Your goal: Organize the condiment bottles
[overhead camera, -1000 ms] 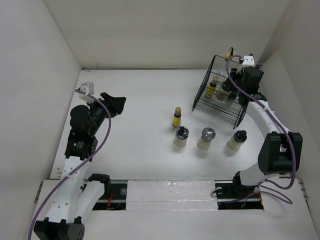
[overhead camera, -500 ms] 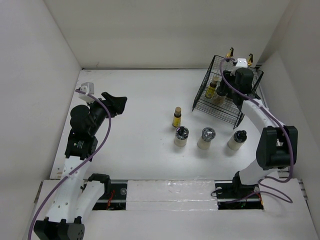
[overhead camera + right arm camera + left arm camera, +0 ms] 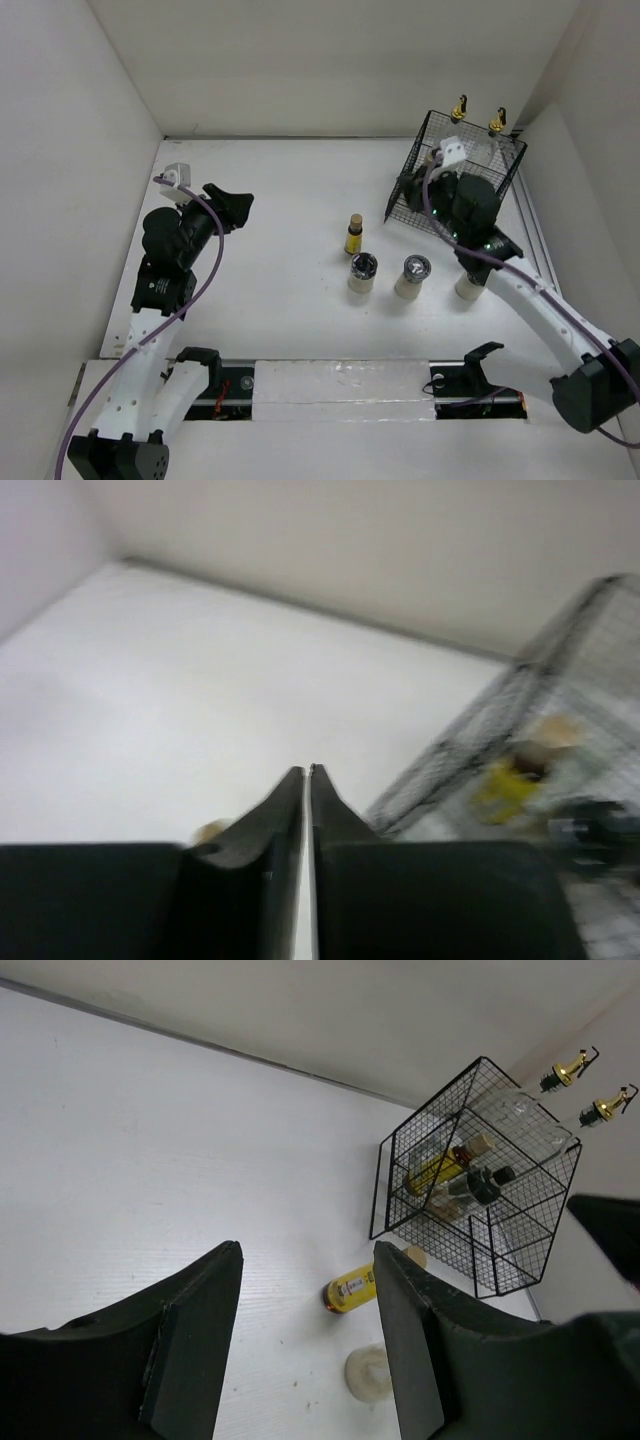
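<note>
Fingers (image 3: 195, 1340) of the left gripper (image 3: 308, 1258) stand partly apart with nothing between them, over the left side of the table (image 3: 280, 180); the right gripper (image 3: 308, 776) is pressed fully shut and empty, close by the near-left side of the black wire basket (image 3: 430, 1235). Nearest the arms, 3 squat pale jars stand in a row right of the table's middle: 1 (image 3: 362, 272), a 2nd (image 3: 412, 275), and a 3rd (image 3: 468, 287) partly under the right arm; just behind the leftmost jar an amber bottle (image 3: 353, 233) stands upright; inside the basket, which stands at the table's far right corner, sit what look like 2 small bottles (image 3: 440, 1168), hard to read through the wire, and 2 tall clear bottles (image 3: 525, 1115) whose gold pourers (image 3: 565, 1068) rise above its rim.
</note>
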Controlling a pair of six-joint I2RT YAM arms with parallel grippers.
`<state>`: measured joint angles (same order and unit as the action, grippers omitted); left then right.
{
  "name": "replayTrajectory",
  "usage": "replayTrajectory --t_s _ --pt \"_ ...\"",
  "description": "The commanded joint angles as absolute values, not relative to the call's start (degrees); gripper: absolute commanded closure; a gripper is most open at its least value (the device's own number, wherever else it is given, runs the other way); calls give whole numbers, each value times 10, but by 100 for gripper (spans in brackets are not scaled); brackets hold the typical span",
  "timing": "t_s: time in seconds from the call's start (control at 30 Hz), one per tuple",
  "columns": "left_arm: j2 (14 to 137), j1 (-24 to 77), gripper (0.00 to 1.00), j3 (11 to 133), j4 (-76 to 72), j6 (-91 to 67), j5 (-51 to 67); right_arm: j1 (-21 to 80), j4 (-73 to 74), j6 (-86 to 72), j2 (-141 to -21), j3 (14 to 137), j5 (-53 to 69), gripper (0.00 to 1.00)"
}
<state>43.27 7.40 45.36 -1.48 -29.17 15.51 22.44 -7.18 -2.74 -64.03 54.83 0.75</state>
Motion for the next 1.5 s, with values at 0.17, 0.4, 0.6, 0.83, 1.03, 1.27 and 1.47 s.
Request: replayTrajectory --t_s 0.17,0.4,0.6,0.83,1.03,1.27,1.47 --pt "431 71 50 453 -46 -293 164 380 -10 -3 -544 428 74 34" --pt "436 71 50 458 -51 -298 171 425 -1 -18 -591 396 27 35" --pt "431 71 48 453 -46 -298 163 442 -49 -35 -645 395 -15 45" --pt "437 71 48 458 -46 -298 168 442 -94 -48 -685 382 -32 70" --pt "437 71 48 453 -46 -298 175 448 -94 -43 -591 409 -82 95" --pt "432 71 48 458 -53 -298 178 343 -64 -2 -504 530 -157 96" --pt "426 71 47 458 -47 -298 177 212 -22 4 -546 590 -193 99"
